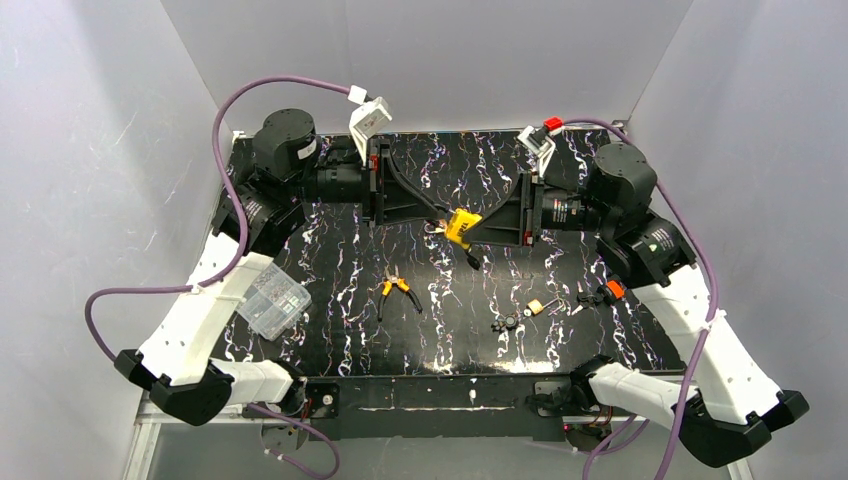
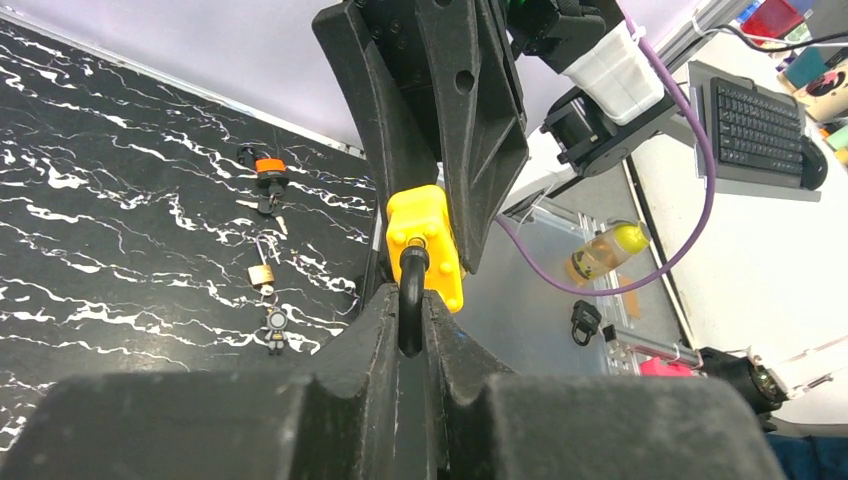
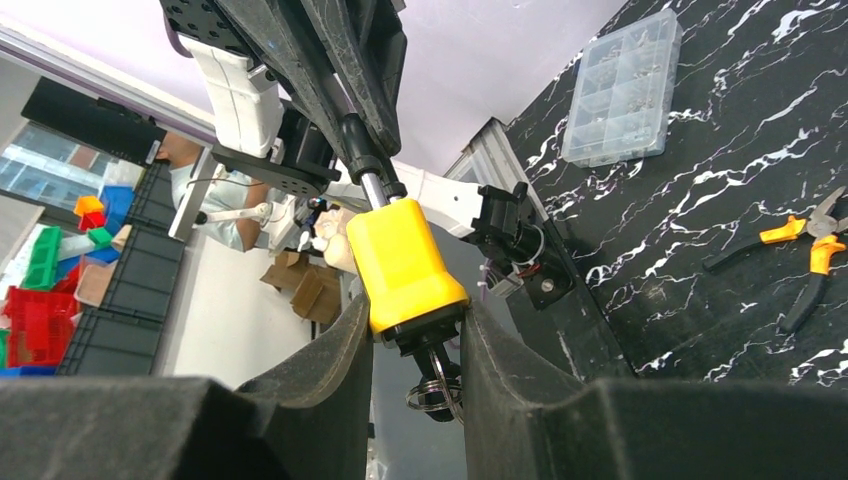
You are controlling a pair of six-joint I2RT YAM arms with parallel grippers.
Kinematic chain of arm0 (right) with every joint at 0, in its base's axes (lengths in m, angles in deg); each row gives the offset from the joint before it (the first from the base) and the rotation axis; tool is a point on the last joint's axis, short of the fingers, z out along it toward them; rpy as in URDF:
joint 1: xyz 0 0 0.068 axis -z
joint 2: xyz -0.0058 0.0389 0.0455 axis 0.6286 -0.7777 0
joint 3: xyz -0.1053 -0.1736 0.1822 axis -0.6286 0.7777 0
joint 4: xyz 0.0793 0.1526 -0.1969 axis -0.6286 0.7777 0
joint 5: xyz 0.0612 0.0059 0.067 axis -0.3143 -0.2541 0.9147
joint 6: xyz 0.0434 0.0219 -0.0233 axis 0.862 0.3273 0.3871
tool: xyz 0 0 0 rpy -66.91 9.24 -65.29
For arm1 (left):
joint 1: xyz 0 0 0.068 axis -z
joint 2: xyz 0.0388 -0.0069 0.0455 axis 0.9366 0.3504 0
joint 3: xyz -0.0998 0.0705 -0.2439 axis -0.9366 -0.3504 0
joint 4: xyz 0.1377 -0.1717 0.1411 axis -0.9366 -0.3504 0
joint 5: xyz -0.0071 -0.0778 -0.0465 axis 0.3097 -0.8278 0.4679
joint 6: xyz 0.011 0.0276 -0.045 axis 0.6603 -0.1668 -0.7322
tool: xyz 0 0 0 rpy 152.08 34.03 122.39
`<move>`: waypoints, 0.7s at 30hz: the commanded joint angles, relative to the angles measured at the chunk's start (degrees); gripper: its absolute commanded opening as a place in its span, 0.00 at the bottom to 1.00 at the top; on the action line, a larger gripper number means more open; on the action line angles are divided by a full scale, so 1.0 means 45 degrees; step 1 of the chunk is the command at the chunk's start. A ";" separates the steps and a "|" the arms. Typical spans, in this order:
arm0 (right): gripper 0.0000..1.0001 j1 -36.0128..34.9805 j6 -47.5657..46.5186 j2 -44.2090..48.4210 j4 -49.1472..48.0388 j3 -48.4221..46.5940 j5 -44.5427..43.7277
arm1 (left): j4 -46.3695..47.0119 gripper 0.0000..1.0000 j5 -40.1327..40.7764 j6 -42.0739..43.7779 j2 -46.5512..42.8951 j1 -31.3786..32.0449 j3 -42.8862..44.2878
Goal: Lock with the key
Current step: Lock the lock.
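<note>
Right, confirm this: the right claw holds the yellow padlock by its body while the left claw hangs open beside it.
Not quite. The left claw is not open beside the padlock: it is shut on the shackle, as the left wrist view shows. The rest stands: the right claw holds the yellow body.

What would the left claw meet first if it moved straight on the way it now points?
The body of the yellow padlock: the left claw is shut on its shackle, so the body lies directly ahead. Just beyond, the right claw grips that body.
</note>
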 commanded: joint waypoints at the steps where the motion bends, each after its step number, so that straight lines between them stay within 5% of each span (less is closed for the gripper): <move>1: 0.01 0.0012 -0.1073 0.0537 -0.0514 -0.0794 -0.0722 | 0.0109 0.00 0.0115 -0.0743 -0.0168 0.0201 0.0151; 21: 0.01 -0.0423 -0.1576 0.0887 -0.3287 -0.0123 -0.1004 | 0.0202 0.00 0.3508 -0.1100 -0.0635 0.2064 -0.1073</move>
